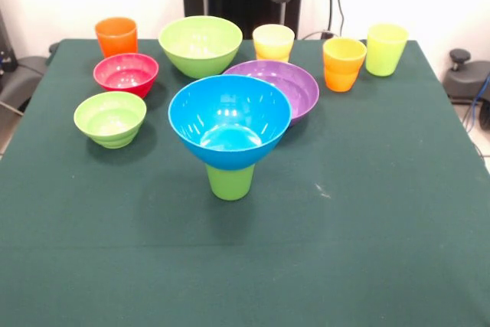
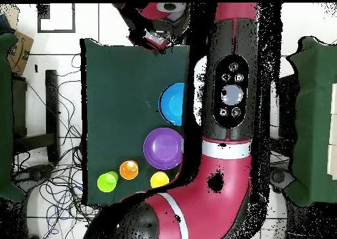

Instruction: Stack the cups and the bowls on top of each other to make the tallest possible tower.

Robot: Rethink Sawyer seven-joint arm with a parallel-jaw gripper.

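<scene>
A large blue bowl (image 1: pixel 230 116) sits upright on a green cup (image 1: pixel 230 181) at the table's middle, making a two-piece tower. It also shows in the overhead view (image 2: pixel 172 103). Behind it lies the wide purple bowl (image 1: pixel 295 82). The large lime green bowl (image 1: pixel 200 44), small red bowl (image 1: pixel 126 73) and small lime green bowl (image 1: pixel 110 118) stand to the left. An orange cup (image 1: pixel 116 36), pale yellow cup (image 1: pixel 273 41), orange-yellow cup (image 1: pixel 344 64) and yellow-green cup (image 1: pixel 385 48) stand along the back. My gripper (image 2: pixel 156 37) hangs high over the table edge farthest from the base, empty.
The dark green table cloth (image 1: pixel 367 212) has bare room in front of and to the right of the tower. My red arm (image 2: pixel 227 85) hides the table's right side in the overhead view. Cables lie on the floor to the left of the table there.
</scene>
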